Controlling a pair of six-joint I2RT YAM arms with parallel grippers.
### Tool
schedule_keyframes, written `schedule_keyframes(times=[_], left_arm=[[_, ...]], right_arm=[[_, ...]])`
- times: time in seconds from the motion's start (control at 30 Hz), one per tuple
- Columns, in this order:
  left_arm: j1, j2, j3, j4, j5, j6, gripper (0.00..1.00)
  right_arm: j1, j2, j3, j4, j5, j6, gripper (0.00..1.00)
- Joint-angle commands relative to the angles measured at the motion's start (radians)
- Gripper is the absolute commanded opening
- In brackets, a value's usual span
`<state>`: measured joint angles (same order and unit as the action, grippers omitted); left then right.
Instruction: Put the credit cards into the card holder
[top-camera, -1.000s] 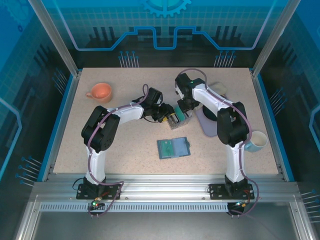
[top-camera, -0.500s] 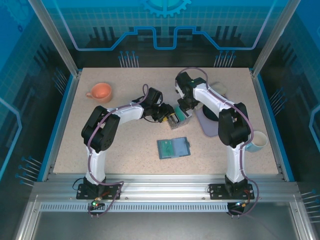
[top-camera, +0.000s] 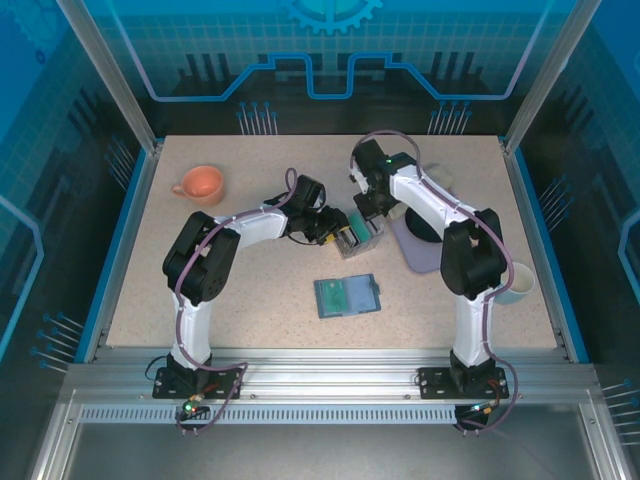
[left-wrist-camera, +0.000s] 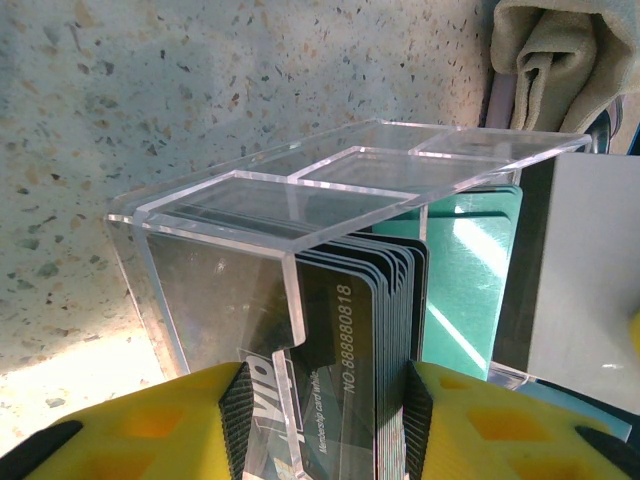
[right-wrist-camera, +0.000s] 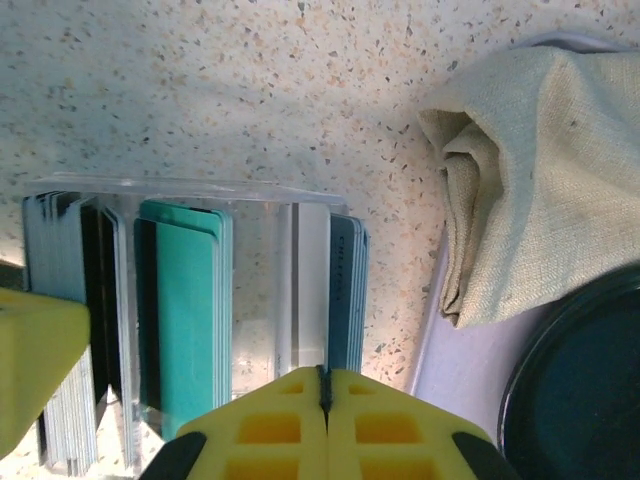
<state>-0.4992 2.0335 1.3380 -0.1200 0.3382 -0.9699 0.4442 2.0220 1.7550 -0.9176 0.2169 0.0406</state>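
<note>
A clear plastic box (top-camera: 356, 236) stands mid-table with credit cards upright in its compartments: dark ones (left-wrist-camera: 370, 330), teal ones (right-wrist-camera: 190, 320) and grey-blue ones (right-wrist-camera: 348, 290). My left gripper (left-wrist-camera: 325, 420) clamps the box's end compartment, its pads (left-wrist-camera: 236, 410) pressing the clear wall and the dark stack. My right gripper (right-wrist-camera: 323, 385) hangs over the box from the other side. Its fingertips are pressed together on nothing, above the grey-blue cards. The card holder (top-camera: 347, 296) lies open and flat nearer the arm bases, teal-blue, apart from both grippers.
A folded beige cloth (right-wrist-camera: 530, 180) and a dark round dish (right-wrist-camera: 585, 390) rest on a lilac mat (top-camera: 418, 250) just right of the box. An orange cup (top-camera: 202, 184) sits far left, a pale mug (top-camera: 515, 283) at the right edge.
My right gripper has gone from open to shut over the grey-blue cards, its arm shifting slightly. The left gripper, the box and the card holder have not moved.
</note>
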Motion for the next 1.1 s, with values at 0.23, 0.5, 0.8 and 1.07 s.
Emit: schedule_keyframes(times=[0.23,0.5,0.8,1.07], left_arm=[[0.007,-0.048,-0.046,-0.067,-0.007,0.004,0.50],[0.007,-0.161,-0.077,-0.035,-0.013,0.014,0.63],[0.007,-0.375,-0.261,0.152,0.062,-0.045,0.68],[0.005,-0.436,-0.436,0.573,0.257,-0.245,0.67]], right_arm=[[-0.032,-0.145,-0.045,-0.011,-0.172,0.083,0.00],[-0.118,-0.317,-0.174,0.084,-0.393,0.205,0.00],[-0.234,-0.514,-0.417,0.294,-0.782,0.419,0.00],[-0.256,-0.634,-0.596,0.473,-0.964,0.595,0.00]])
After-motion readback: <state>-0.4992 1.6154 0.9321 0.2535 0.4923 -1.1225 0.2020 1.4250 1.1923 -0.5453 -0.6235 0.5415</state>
